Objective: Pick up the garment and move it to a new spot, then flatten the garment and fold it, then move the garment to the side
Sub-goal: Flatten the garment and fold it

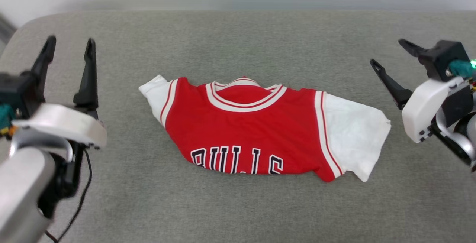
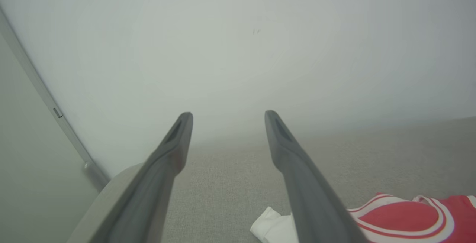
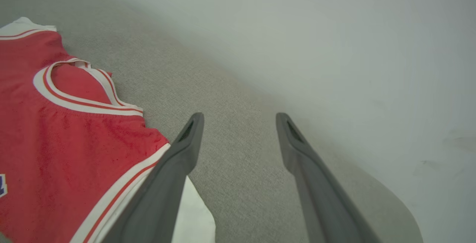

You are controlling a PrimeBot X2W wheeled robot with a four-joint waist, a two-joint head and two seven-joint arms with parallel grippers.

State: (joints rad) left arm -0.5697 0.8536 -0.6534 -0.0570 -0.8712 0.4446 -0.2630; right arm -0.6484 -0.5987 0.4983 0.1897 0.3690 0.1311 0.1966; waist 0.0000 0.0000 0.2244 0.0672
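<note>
Fingers (image 1: 88, 75) wide — garment (image 1: 253, 131) between both pairs

The head camera looked forward and steeply down, holding the whole garment (image 1: 241, 131) at middle range on the tabletop (image 1: 238, 35). The left wrist camera sat high, left of the garment, sighting along the left tool (image 2: 228, 113) toward the wall (image 2: 238, 49) beyond the garment; collar and one sleeve entered its lower corner. The right wrist camera, right of the garment and nearer, sighted along the right tool (image 3: 241, 116) likewise. All three shared the collar.
</note>
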